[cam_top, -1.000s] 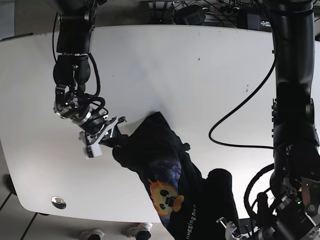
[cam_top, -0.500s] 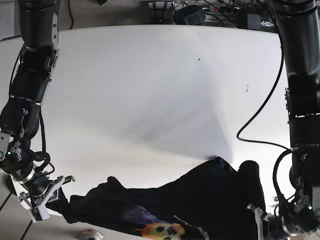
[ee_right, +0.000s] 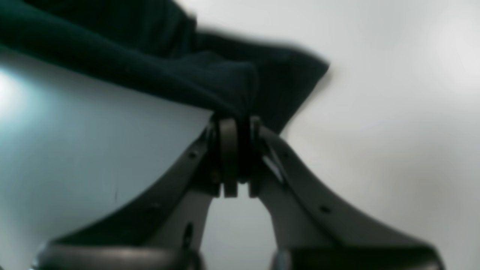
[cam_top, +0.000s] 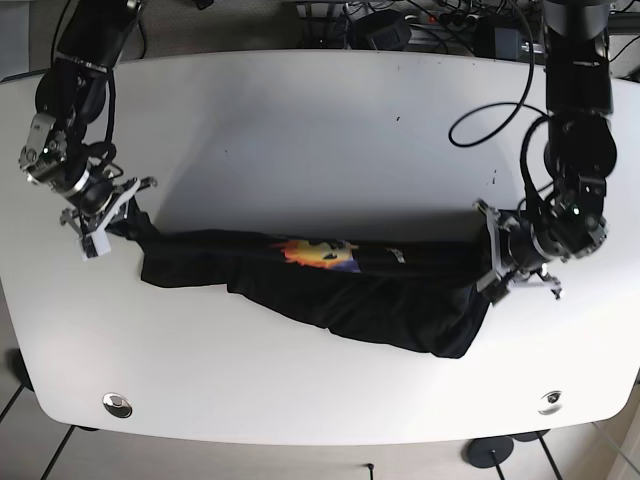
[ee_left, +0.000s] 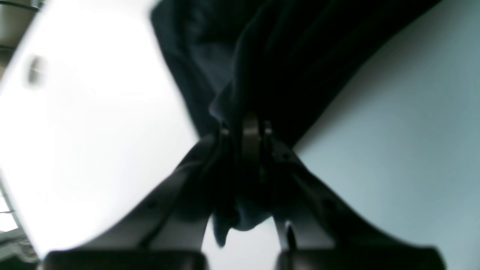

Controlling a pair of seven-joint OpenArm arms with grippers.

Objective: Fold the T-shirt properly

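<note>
While the base view alone shows the whole black T-shirt (cam_top: 330, 285) stretched across the white worktop (cam_top: 320, 130) with its yellow print (cam_top: 318, 252) on top, the wrist views show the grips. The left gripper (ee_left: 245, 129) pinches one end of the T-shirt. The right gripper (ee_right: 234, 129) pinches the opposite end.

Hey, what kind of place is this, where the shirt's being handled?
Probably a robotics lab or test bench: a white table with two arms gripping a black T-shirt, tangled cables and electronics behind the far edge.
</note>
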